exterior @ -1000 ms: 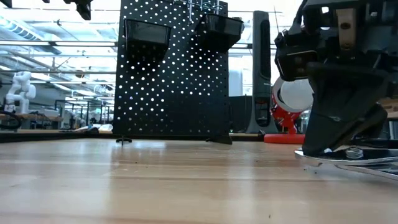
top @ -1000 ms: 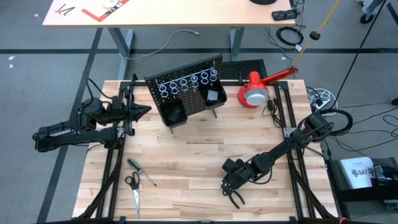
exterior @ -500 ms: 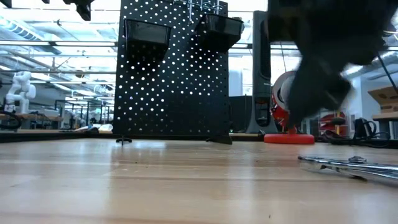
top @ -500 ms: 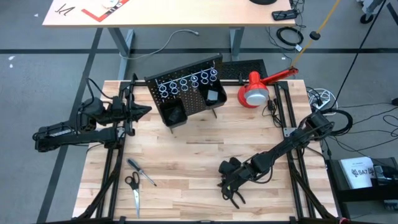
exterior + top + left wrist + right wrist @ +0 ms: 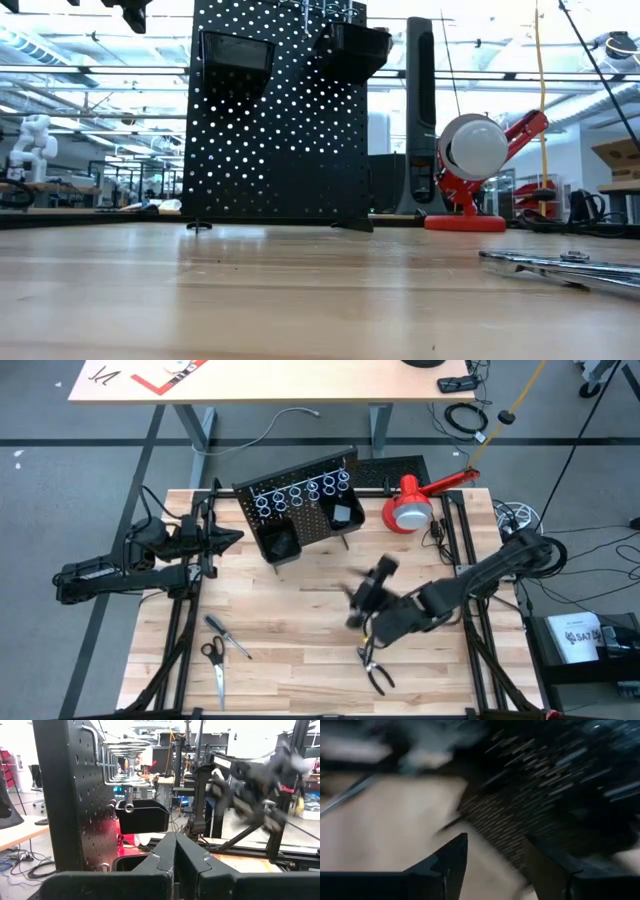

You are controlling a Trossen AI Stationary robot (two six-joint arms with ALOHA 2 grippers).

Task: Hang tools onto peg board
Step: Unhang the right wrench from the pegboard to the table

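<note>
Pliers (image 5: 376, 668) lie flat on the table (image 5: 300, 610), in front of the peg board (image 5: 300, 510) and well apart from it. A second ago the right gripper (image 5: 362, 598) sat down on them; it has since swung up toward the peg board with its fingers spread and nothing between them, so that pickup seems to have failed. Scissors (image 5: 215, 665) and screwdriver (image 5: 228, 636) also wait unhung. The left gripper (image 5: 225, 537), beside the peg board, stays pressed together.
</note>
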